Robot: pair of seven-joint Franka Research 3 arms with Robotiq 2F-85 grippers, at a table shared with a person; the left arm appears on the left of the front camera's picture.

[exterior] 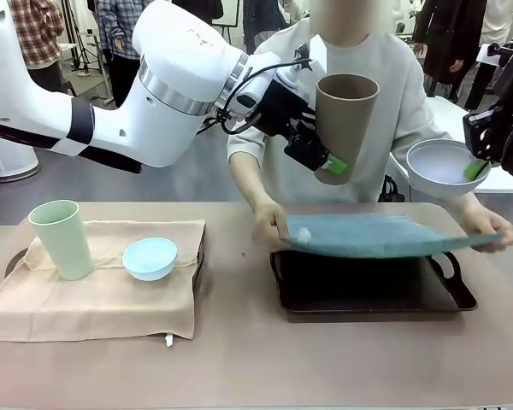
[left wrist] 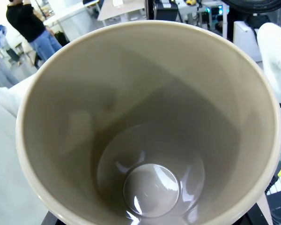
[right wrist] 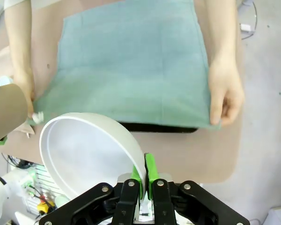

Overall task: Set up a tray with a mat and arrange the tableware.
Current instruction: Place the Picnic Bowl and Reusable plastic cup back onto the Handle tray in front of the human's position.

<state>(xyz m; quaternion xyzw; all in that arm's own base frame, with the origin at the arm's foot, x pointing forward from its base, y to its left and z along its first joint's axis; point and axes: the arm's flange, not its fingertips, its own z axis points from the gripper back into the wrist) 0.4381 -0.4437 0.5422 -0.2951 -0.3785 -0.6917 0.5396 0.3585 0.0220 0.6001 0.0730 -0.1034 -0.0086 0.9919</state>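
Cups and bowls are split between the worktop (exterior: 239,359) and the air. The left end effector (exterior: 329,162) grasps the tan-brown cup (exterior: 345,124) near its base, held upright high above the worktop; in the left wrist view the cup's inside (left wrist: 150,140) hides the fingers entirely. The right end effector (exterior: 479,166) is clenched on the rim of the white bowl (exterior: 440,166), though its body is cut off at the picture's right edge. The person's hands (exterior: 269,224) hold a teal mat (exterior: 376,235) just above the dark tray (exterior: 368,295), apparently not yet lying flat; it covers the tray's far part. The pale green cup (exterior: 61,239) and light blue bowl (exterior: 150,258) stand on a beige cloth (exterior: 94,299) at left, which largely conceals another tray beneath.
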